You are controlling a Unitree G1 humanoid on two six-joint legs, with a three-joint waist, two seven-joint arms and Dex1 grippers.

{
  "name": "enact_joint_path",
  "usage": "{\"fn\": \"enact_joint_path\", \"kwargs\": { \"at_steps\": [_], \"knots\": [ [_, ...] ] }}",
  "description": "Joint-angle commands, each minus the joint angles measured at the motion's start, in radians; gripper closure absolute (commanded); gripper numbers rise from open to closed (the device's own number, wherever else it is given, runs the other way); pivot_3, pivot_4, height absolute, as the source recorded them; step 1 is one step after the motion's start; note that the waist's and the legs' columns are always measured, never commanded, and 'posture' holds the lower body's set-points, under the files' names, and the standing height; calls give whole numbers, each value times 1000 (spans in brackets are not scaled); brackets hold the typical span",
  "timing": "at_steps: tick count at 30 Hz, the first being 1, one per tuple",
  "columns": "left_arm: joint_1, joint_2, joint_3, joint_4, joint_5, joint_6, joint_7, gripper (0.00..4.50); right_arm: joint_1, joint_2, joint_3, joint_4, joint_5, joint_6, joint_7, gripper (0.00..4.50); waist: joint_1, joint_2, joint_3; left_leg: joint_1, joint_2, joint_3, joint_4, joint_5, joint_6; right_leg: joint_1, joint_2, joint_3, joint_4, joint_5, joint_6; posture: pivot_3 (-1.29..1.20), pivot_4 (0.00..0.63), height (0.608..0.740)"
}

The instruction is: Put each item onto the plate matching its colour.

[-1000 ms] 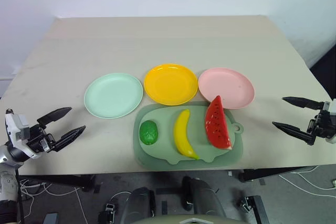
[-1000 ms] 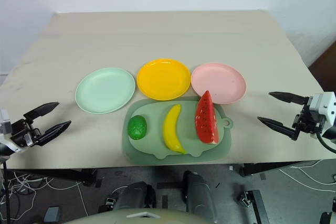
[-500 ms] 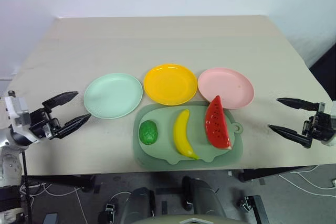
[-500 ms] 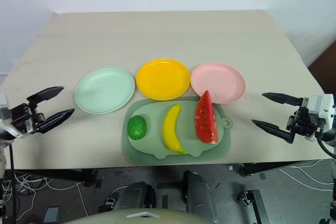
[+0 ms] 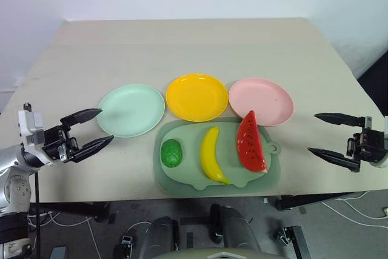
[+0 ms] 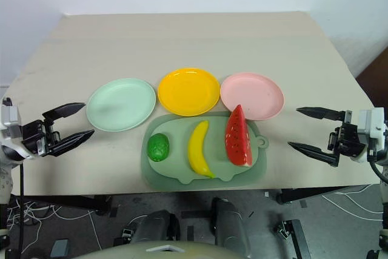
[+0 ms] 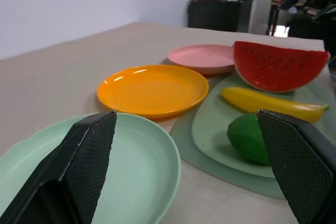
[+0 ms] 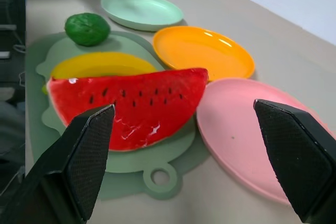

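Three toy foods point(image 5: 212, 153) are laid on the sage-green board point(image 5: 182, 177) at lower centre, plates behind; both grippers' fingers point(image 5: 82, 114) point(image 5: 330, 116) are spread, released, flanking them for pickup.

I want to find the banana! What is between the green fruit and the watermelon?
The yellow banana lies between the green fruit and the watermelon wedge, all on the sage-green board, seen in the left eye view.

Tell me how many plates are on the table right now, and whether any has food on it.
3, in a row behind the cutting board: mint green plate on the robot's left, yellow plate in the middle, pink plate on the right. All three are bare. None looks hidden.
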Motion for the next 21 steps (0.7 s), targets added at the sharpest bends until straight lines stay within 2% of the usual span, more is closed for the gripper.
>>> {"fn": "enact_joint_path", "kwargs": {
  "at_steps": [1,6,12,17,19,21],
  "knots": [
    [-17,6,8,-29,-23,-5,-12,22,-28,-8,-2,-5,19,11,18,0,0,0,0,0,0,0,0,0,0,0,0,0,0,0,0,0,150,736],
    [-34,-10,-9,-39,-19,-7,-6,22,-60,-7,-3,2,21,27,19,0,1,0,0,0,0,0,0,0,0,0,0,0,0,0,0,0,150,736],
    [-45,-42,-27,-57,-5,-31,12,22,-125,-67,-20,-5,58,161,7,0,0,0,0,0,0,0,1,0,0,0,0,0,0,1,2,0,150,736],
    [7,-45,-40,-83,14,-50,2,22,-128,-146,-6,-117,105,456,-123,0,-1,1,0,0,0,-1,0,0,0,-1,0,0,0,0,1,0,150,736],
    [18,-44,-48,-89,18,-56,-4,22,-110,-165,24,-199,71,517,-196,0,0,1,0,-1,1,-1,0,0,0,-1,0,0,0,0,-1,0,150,736],
    [34,-43,-56,-91,24,-67,-17,22,-109,-192,62,-282,87,654,-273,0,1,1,0,-1,1,-1,0,0,0,-1,-1,0,0,0,-1,0,150,736]
  ]
}}
